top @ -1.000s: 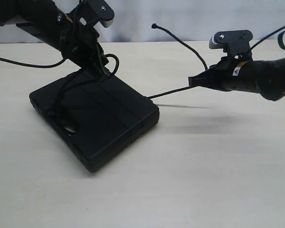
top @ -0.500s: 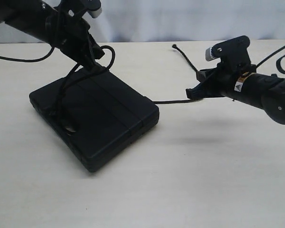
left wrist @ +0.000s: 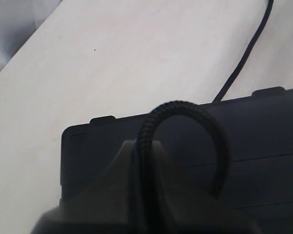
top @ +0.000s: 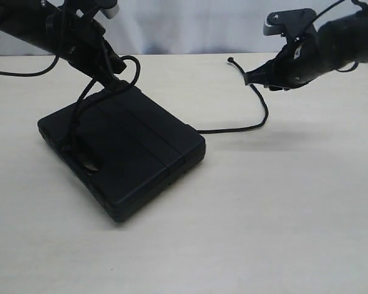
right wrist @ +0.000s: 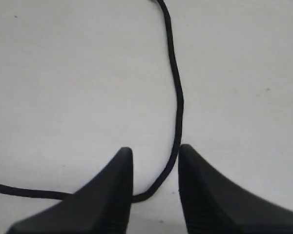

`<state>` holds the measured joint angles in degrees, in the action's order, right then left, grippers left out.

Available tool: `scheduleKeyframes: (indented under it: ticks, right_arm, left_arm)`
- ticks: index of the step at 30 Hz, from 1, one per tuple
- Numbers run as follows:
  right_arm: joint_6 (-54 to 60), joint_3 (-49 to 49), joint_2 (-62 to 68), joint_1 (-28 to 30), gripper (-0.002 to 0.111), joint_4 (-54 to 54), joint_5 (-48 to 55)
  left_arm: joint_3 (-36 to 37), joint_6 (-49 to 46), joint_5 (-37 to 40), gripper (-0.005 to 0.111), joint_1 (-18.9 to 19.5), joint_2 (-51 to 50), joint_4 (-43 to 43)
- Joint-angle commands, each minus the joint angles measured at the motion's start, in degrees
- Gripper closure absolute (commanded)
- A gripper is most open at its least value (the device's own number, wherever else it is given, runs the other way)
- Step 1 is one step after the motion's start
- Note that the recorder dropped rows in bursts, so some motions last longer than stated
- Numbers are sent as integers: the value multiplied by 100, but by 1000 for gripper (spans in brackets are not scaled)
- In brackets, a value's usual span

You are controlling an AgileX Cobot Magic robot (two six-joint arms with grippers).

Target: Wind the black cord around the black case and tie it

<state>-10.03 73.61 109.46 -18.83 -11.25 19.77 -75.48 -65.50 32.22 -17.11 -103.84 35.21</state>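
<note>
Over on the left, the left pincer [top: 115, 81] is clamped on a loop of the black cord [left wrist: 185, 105], a thin braided rope that arches out of its tips. Directly below that pincer the black case [top: 122, 153] lies flat on the pale worktop [top: 264, 214]. It is a rigid, matte plastic box with ribbed bands and a handle slot, and it is probably light enough to slide if the cord tugs it. From the case's right corner the cord trails slack in a curve to the right pincer [right wrist: 154, 156]. Its jaws stand narrowly apart, with the cord loose below them, not pinched. Soft and limp, the cord is likely best gripped near its knobbed end, just beside that pincer.
</note>
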Motion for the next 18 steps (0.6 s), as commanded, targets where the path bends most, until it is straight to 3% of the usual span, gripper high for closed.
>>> scheduleKeyframes:
  ticks: [1,7,18]
  right_arm:
    - [-17,1028,693,167,65,328,1332]
    - [777,1780,1362,414,63,1224,1789]
    - [1003,2665,2168,410,71,863,1669]
  left_arm:
    - [13,-7,68,107,2,35,104]
    - [13,-7,140,107,2,35,104]
    - [13,-19,108,107,2,35,104]
